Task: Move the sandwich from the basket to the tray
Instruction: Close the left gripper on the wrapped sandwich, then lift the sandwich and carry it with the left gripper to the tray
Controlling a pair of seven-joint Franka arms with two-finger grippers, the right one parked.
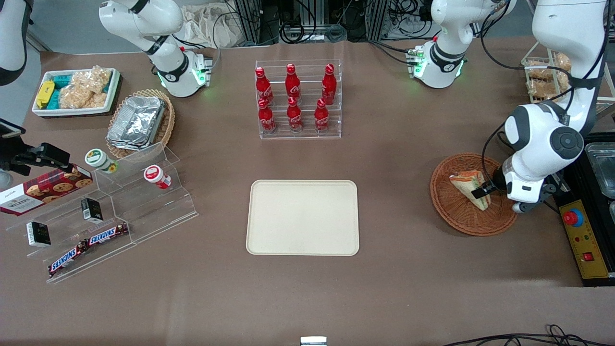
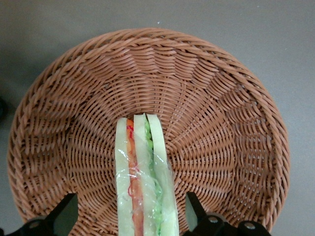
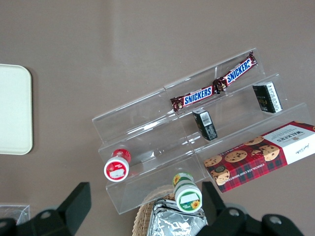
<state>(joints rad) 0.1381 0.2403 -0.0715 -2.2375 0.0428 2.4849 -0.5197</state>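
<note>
Down over the basket point(image 1: 473, 194) at the working arm's end of the counter point(image 1: 307, 288), end effector point(image 2: 130, 216) spread wide, one finger point(image 2: 64, 211) on each flank of the sandwich point(image 2: 143, 172), neither pad touching yet by the look of it. Sandwich standing on edge in the basket's middle, filling stripes up, point toward twelve o'clock in the wrist view. Likely light and soft, so easily crushed; clear wrap probably slick. Best taken across the two flat bread faces near the thick end, with a gentle squeeze. Tray point(image 1: 302, 217) bare, well apart at mid-counter, roughly nine o'clock from the basket in the front view.
</note>
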